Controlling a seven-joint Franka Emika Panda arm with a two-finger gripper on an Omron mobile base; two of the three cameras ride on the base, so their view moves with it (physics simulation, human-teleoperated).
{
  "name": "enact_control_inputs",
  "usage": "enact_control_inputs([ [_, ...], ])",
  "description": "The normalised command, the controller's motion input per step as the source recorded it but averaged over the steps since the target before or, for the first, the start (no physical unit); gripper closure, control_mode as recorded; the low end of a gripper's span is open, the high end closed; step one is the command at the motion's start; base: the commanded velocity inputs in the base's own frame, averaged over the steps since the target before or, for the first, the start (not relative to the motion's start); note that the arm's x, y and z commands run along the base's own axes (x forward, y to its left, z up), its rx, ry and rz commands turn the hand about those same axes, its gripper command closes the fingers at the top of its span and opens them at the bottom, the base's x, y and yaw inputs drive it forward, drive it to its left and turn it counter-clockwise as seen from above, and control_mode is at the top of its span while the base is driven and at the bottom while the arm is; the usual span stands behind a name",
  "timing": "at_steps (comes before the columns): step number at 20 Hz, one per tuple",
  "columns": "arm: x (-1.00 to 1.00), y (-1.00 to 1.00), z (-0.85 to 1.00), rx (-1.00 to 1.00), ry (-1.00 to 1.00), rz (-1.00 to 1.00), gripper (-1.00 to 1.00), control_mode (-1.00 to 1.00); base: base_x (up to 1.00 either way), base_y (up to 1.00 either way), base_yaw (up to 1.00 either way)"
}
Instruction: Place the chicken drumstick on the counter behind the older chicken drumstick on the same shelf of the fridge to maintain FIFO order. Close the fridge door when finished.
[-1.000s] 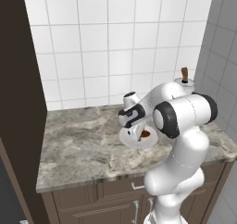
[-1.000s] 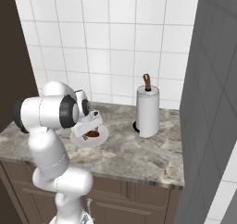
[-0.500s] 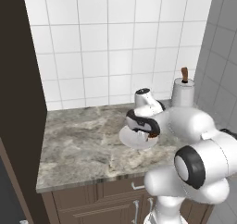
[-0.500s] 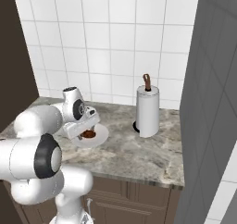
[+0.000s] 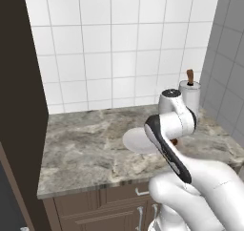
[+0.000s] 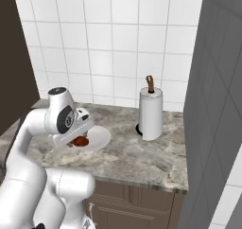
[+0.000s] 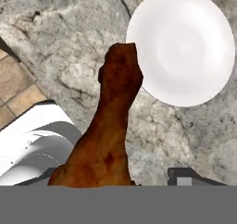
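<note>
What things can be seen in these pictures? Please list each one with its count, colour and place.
chicken drumstick: one, brown, in the claw, lifted above the counter beside the plate
plate: one, white, round, bare, on the counter
counter: one, mottled grey-brown stone top, dark brown cabinet fronts with silver handles below
paper towel roll: one, white, on a stand with a brown knob, upright near the back right of the counter
wall tiles: many, white, behind the counter
side wall: one, grey, tiled, at the right end of the counter
claw: one, closed on the chicken drumstick
arm: one, white with dark joints
</note>
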Motion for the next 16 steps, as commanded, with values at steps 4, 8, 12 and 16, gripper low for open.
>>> enact_control_inputs([
  [4, -0.62, 0.00, 0.19, 0.01, -0.08, -0.02, 1.00, -1.00, 0.00, 0.00, 0.00],
  [8, -0.12, 0.15, -0.03, -0.02, 0.01, 0.00, 1.00, -1.00, 0.00, 0.00, 0.00],
  [12, 0.00, 0.01, -0.01, -0.02, 0.00, 0.00, 1.00, -1.00, 0.00, 0.00, 0.00],
  [16, -0.06, 0.00, -0.03, 0.00, 0.02, 0.00, 1.00, -1.00, 0.00, 0.00, 0.00],
])
